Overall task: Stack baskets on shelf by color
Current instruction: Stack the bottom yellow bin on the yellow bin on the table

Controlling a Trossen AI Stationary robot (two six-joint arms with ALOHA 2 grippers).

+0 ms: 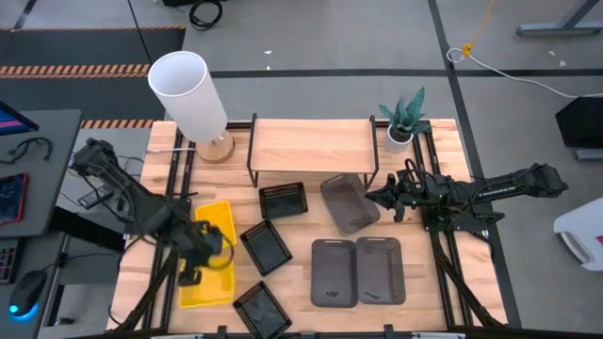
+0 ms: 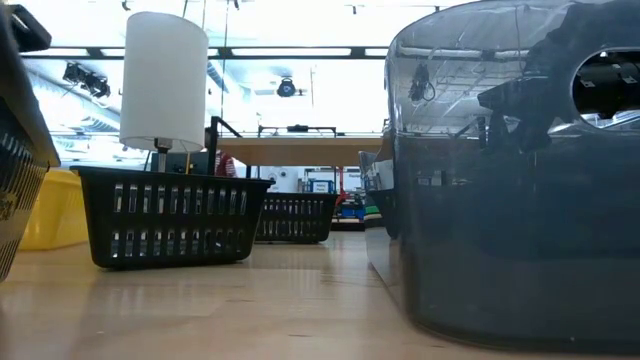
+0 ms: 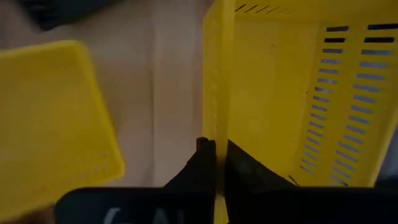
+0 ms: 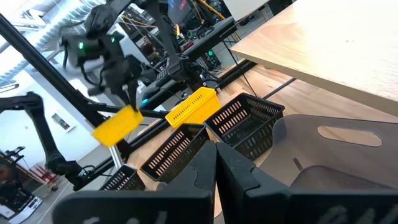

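Near the counter's (image 1: 311,315) front left corner, the left gripper (image 3: 216,149) has its fingers (image 3: 202,163) pinched on the side wall of a yellow basket (image 3: 292,87), which it holds in the air in front of another yellow basket (image 3: 50,118) lying flat. The basket's long side runs straight away from the fingers. The shelf (image 1: 311,143) is at the back middle, up and to the right. The right gripper (image 1: 388,196), fingers pressed together and empty, waits by the shelf's right end, but the left arm has the basket.
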